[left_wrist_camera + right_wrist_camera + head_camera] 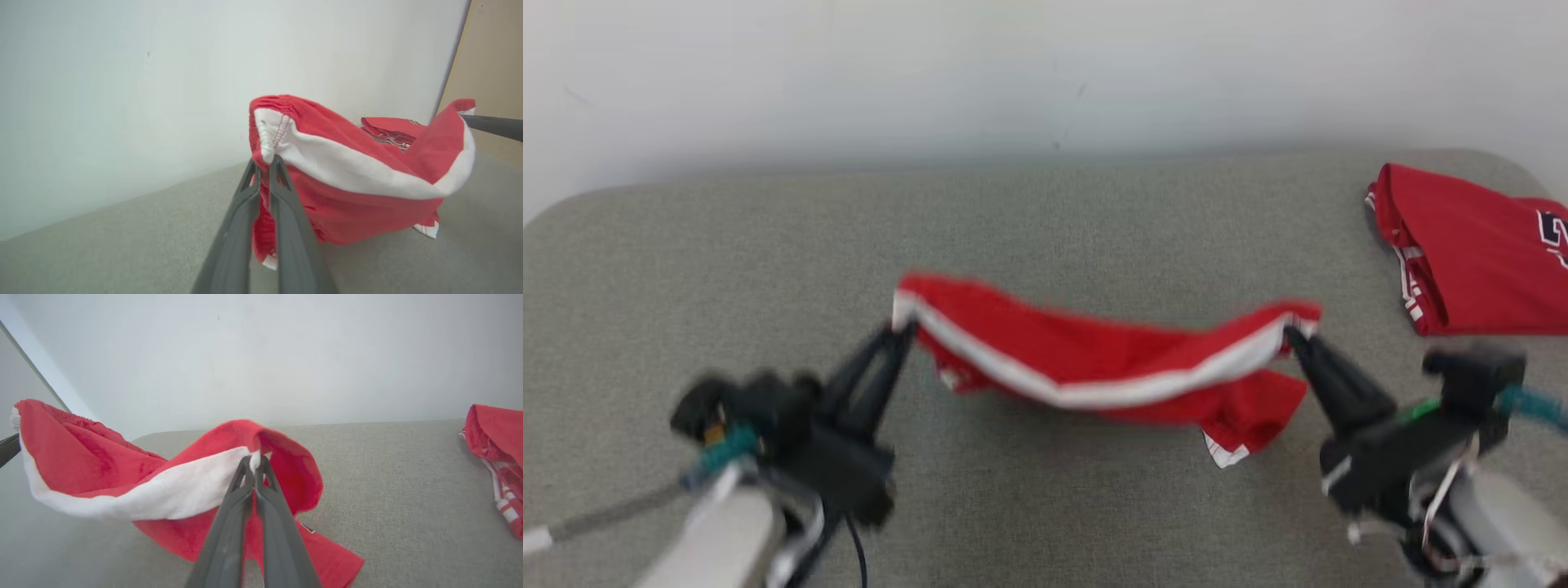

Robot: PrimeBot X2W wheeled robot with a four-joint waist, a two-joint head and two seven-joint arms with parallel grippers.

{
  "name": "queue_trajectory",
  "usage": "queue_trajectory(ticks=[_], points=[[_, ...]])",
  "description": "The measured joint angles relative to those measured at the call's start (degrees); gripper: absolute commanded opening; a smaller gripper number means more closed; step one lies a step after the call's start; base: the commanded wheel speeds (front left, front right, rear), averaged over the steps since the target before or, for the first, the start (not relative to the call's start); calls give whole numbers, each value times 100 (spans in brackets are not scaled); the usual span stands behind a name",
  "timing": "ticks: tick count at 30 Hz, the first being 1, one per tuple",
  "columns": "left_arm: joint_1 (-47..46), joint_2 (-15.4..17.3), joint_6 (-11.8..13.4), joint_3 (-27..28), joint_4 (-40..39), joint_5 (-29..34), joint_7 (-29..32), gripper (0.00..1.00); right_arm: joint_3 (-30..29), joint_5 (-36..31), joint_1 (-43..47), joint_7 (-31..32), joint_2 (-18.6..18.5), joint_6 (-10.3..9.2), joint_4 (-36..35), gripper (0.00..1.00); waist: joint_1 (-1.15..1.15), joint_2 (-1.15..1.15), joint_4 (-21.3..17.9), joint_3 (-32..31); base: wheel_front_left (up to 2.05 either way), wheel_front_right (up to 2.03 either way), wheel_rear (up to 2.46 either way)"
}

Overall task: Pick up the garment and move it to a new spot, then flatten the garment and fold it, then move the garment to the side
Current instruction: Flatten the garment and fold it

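Garment (1111, 359) hangs stretched over the grey worktop (1013, 229), left tool (901, 331) and right tool (1290, 333) each clamped tight on a white-banded corner, so I'd lift evenly and keep it taut while moving it.

Light: bright, even, diffuse; no glare.
Shadow: soft, faint, on the grey fabric surface (768, 245) below the garment (1094, 359).
Head view: blurred in part (left gripper (903, 331) and right gripper (1292, 335) smeared).
Wrist views: sharper; slight bowing at edges.
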Motion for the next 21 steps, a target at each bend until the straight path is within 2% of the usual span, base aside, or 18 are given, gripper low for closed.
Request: queue_trajectory(ticks=[6, 13, 16, 21], points=[[-2257, 377, -34, -342, 171, -546, 622, 0, -357, 467, -1701, 843, 160, 0, 249, 0, 0, 0, -48, 407, 0, 0, 0], [-5098, 611, -36, -555, 1169, -1371, 1202, 0, -765, 671, -4805, 1684, 747, 0, 1141, 0, 2, 0, -146, 1236, 0, 0, 0], [-6241, 632, -37, -581, 1599, -1419, 1274, 0, -934, 639, -6067, 1875, 1032, 0, 1653, 0, 2, 1, -201, 1640, 0, 0, 0], [-7709, 447, -36, -669, 2228, -1480, 1139, 0, -1107, 331, -7676, 1881, 1274, 0, 2486, 0, 3, 1, -286, 2292, 0, 0, 0]])
